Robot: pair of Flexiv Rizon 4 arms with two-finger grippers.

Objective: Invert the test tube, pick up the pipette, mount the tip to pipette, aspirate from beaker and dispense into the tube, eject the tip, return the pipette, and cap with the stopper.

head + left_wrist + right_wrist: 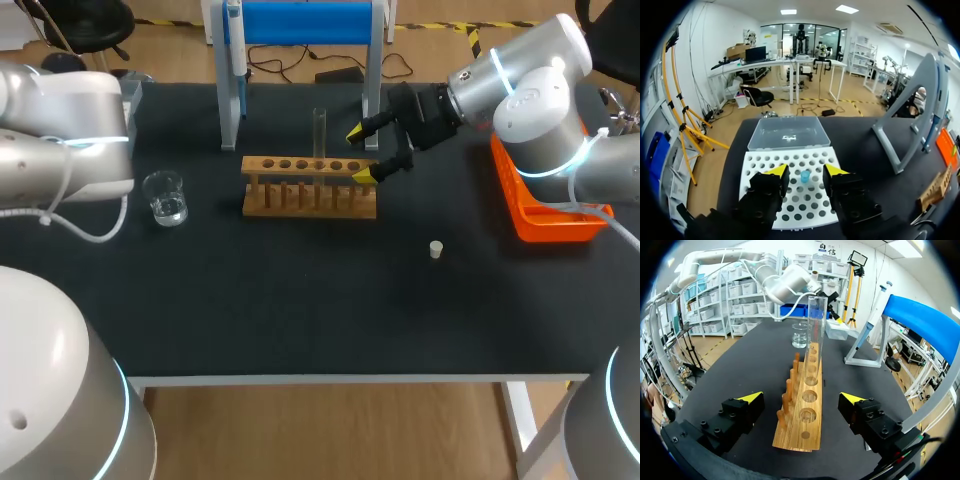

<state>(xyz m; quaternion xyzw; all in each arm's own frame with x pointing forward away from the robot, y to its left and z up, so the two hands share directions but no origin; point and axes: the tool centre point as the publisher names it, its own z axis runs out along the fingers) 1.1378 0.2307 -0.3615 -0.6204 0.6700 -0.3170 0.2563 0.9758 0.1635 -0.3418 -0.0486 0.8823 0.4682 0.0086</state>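
- One dark bench (300, 310) is carrying everything, with both arms coming in over its far half
- Two arms are hanging over it: the left arm (60, 140) is staying at the far left corner, and the right arm (530, 100) is reaching in from the far right towards the middle
- Standing at the back is a blue-topped stand (300, 22), and the pipette (233, 40) is hanging on its left side
- An orange tray (545, 215) is sitting at the right edge, under the right arm
- A white tip box (760, 165) with a clear lid behind it is lying under the left gripper (805, 171), which is hovering open over the holed plate
- The wooden rack (310, 185) is standing just in front of the stand
- The right gripper (358, 154) is holding its fingers wide apart at the rack's right end, gripping nothing
- A beaker (165, 197) holding some clear liquid is sitting left of the rack, well apart from it
- The test tube (320, 130) is standing upright in one of the rack's middle holes
- The stopper (436, 249) is lying alone, nearer than the rack and to its right
- A single blue tip (805, 176) is showing in the plate between the left gripper's fingers
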